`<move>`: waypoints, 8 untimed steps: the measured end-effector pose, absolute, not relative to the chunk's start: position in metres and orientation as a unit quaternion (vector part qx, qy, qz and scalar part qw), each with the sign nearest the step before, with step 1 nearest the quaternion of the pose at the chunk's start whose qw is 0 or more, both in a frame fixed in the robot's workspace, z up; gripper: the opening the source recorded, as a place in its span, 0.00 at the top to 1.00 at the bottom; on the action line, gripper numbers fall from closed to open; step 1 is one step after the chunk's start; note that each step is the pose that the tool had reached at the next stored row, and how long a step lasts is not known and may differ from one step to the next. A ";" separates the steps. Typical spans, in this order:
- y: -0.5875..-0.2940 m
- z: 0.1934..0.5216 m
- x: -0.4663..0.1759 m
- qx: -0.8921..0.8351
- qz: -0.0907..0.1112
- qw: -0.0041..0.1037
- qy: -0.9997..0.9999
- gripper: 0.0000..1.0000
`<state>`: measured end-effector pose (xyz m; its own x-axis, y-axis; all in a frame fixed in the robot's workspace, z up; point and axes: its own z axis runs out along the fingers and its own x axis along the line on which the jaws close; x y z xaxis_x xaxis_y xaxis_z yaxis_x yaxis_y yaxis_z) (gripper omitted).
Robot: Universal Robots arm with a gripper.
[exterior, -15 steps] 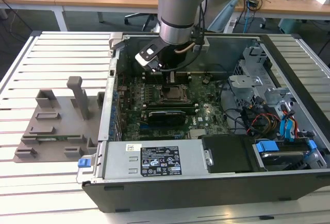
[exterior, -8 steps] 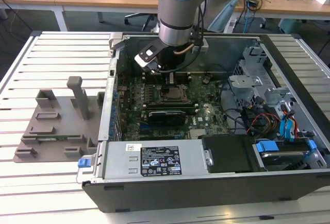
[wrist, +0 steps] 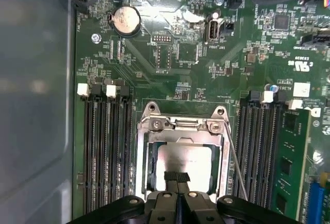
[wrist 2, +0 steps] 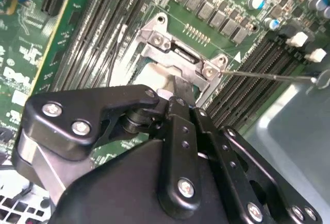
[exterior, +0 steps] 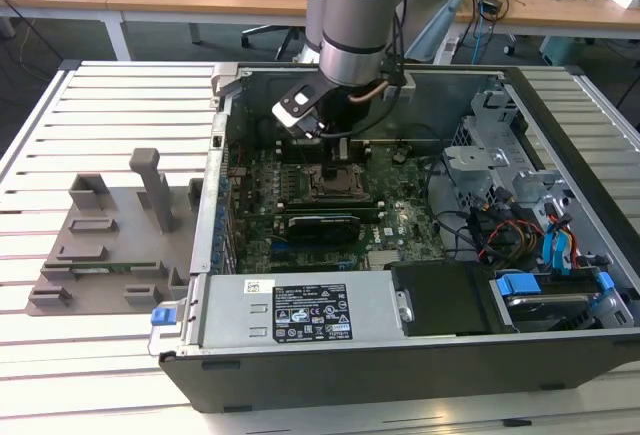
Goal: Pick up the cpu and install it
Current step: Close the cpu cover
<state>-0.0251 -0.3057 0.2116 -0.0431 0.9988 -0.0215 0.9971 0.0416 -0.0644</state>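
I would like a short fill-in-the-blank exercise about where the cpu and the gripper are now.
1. The socket frame surrounds the flat silver ___.
2. The gripper is inside the open computer ___.
3. The motherboard is ___ in colour.
Missing words: cpu; case; green.

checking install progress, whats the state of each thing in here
cpu, lying flat inside the socket frame
socket frame, around the cpu
latch lever, angled away from the frame, looks unclipped
tool, shut, tips over the cpu's edge
computer case, side open, board exposed
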 end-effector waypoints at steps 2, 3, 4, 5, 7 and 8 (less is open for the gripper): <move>-0.306 0.216 -0.025 -0.691 0.031 0.014 -0.722 0.89; -0.306 0.217 -0.024 -0.691 0.031 0.015 -0.722 0.89; -0.306 0.217 -0.022 -0.691 0.031 0.015 -0.722 0.89; -0.306 0.217 -0.020 -0.691 0.032 0.016 -0.722 0.89; -0.306 0.217 -0.015 -0.691 0.035 0.019 -0.722 0.89; -0.306 0.217 -0.011 -0.691 0.037 0.021 -0.721 0.89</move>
<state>-0.0113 -0.3057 0.2172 -0.0435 0.9988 -0.0210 0.9957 0.0417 -0.0826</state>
